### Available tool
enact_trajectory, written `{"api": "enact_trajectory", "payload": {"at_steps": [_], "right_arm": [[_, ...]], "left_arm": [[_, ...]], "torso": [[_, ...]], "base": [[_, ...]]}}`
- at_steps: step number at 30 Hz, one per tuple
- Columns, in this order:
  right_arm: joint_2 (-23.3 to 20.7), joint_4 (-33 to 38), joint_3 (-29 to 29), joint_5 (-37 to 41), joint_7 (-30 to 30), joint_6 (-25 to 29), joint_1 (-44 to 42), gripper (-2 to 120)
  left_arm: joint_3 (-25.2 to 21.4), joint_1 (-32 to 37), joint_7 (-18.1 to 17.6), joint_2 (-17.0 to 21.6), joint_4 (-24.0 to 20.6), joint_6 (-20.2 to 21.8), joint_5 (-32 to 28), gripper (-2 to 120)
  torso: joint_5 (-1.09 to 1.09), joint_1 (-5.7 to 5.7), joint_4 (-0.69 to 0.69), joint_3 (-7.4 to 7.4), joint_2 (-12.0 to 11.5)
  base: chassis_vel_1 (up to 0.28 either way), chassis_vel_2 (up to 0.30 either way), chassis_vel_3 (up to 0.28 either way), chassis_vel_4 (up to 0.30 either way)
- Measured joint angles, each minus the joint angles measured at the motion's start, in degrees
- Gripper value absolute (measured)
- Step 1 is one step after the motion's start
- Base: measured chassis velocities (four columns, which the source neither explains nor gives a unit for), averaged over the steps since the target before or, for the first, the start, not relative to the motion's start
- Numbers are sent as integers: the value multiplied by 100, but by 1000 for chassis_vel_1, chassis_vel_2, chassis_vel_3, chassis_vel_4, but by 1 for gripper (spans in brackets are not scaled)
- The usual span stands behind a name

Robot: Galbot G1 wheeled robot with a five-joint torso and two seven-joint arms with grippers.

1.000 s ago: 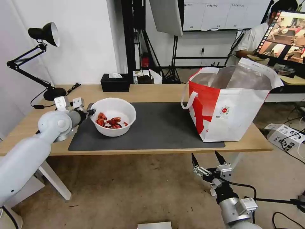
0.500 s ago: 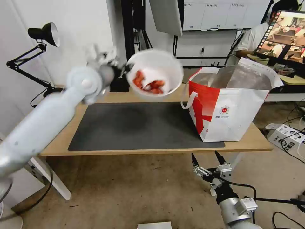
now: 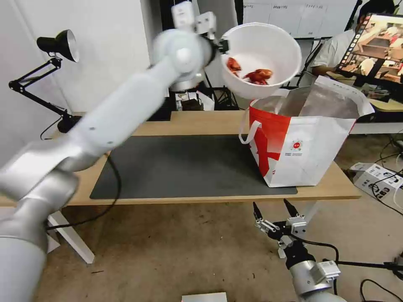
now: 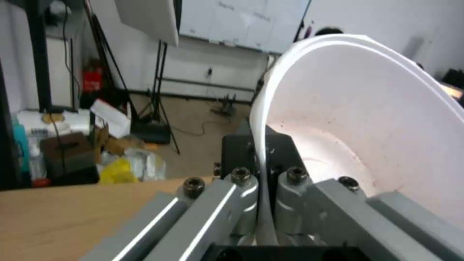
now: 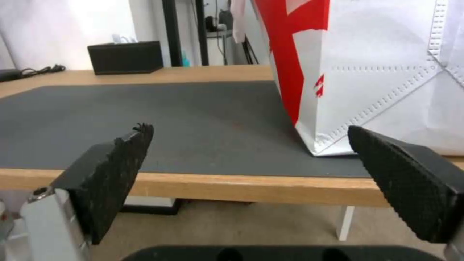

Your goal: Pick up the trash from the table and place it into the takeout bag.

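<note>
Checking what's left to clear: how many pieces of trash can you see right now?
1: the white bowl with red scraps, gripped at its rim by the left gripper, above the takeout bag. Anything inside the bag is hidden.

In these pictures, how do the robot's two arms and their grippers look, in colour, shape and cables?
Both arms are round, smooth tubes in pale grey-white. The left gripper has grey metal finger bars with dark bolts and small white blocks near the wrist. The right gripper has two pointed black fingers with rough textured pads, on silver brackets. A black cable runs from the right wrist; another hangs under the left arm.
</note>
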Motion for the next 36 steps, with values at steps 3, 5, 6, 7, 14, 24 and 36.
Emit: {"api": "enact_trajectory", "payload": {"at_steps": [3,5,6,7,14,24,36], "right_arm": [[0,0,0,0,0,0,0,100],[0,1,0,0,0,0,0,100],[0,0,0,0,0,0,0,100],[0,0,0,0,0,0,0,100],[0,0,0,0,0,0,0,100],[0,0,0,0,0,0,0,100],[0,0,0,0,0,0,0,100]], "left_arm": [[144,83,-9,-411,316,-350,584,0],[209,134,-9,-584,438,-483,836,0],[250,179,-4,-699,502,-547,989,0],[299,246,15,-825,569,-593,1176,0],[506,488,186,-1020,658,-624,1690,0],[745,636,327,-1187,586,-618,1812,0],[799,619,634,-1180,620,-124,1411,0]], "torso": [[0,0,0,0,0],[0,0,0,0,0],[-1,0,1,0,0],[-1,0,-1,0,0],[-2,0,2,0,0],[-2,-1,1,0,0],[-3,0,1,0,0]], "base": [[0,0,0,0],[0,0,0,0],[0,0,0,0],[0,0,0,0],[0,0,0,0],[0,0,0,0],[0,0,0,0]]}}
